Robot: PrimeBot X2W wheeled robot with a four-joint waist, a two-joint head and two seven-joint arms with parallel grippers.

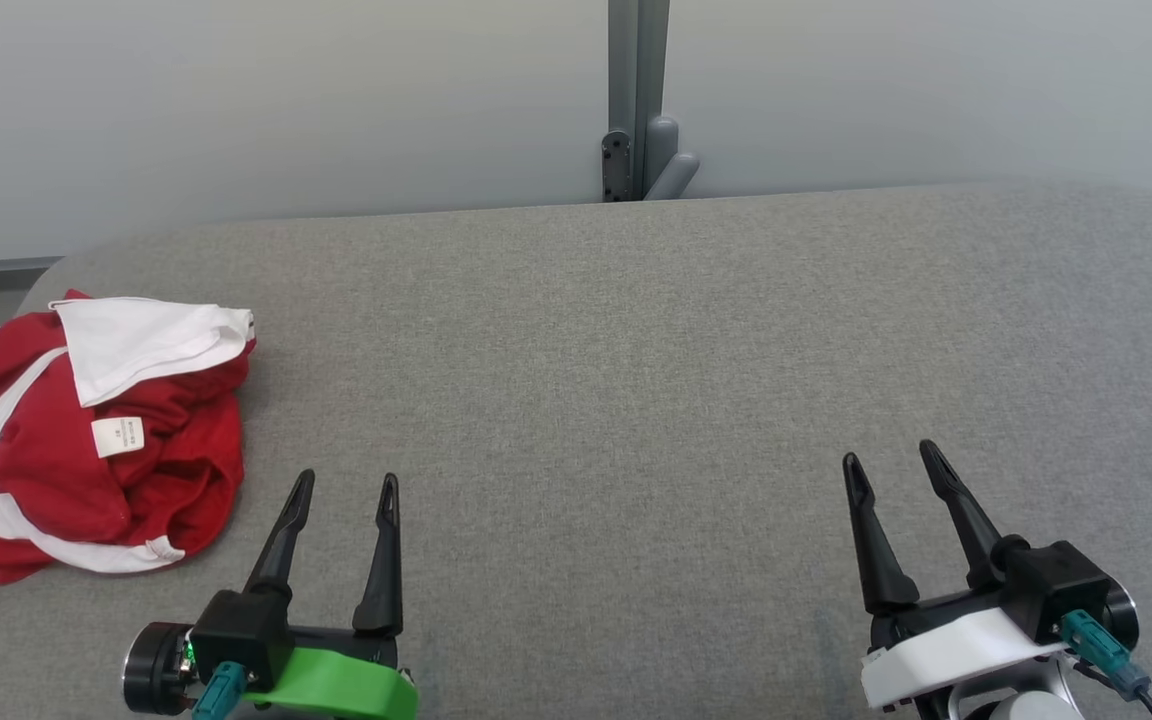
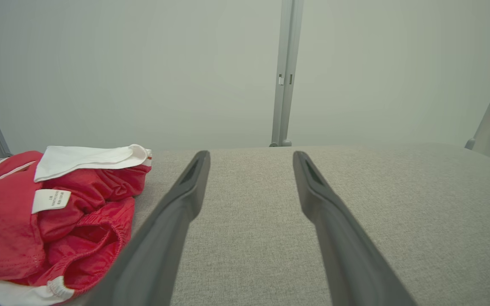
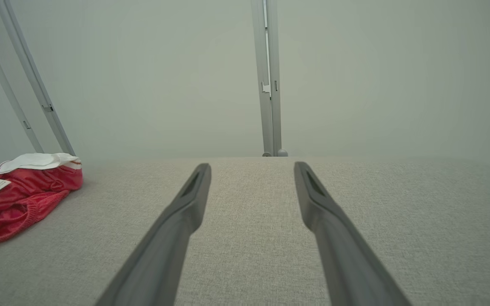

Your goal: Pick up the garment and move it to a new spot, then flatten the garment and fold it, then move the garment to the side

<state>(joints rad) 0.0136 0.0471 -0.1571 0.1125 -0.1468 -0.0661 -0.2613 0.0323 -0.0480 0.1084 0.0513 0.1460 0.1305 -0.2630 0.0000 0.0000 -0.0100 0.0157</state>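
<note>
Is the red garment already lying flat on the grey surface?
No, the red garment lies crumpled in a heap at the left edge.

One red-and-white garment (image 1: 96, 440), one grey padded surface (image 1: 636, 400), one metal post (image 1: 636, 100) — and two grippers, the left gripper (image 1: 348, 478) and the right gripper (image 1: 888, 452).

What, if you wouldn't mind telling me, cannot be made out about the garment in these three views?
- Garment: it lies crumpled in a heap, so its type and underside are hidden. The head view's left edge cuts off its lower corner.
- Label: the print is too small to read in any view.
- Left wrist view: a finger of the left claw covers part of the near hem, and the bottom edge cuts off the rest.
</note>
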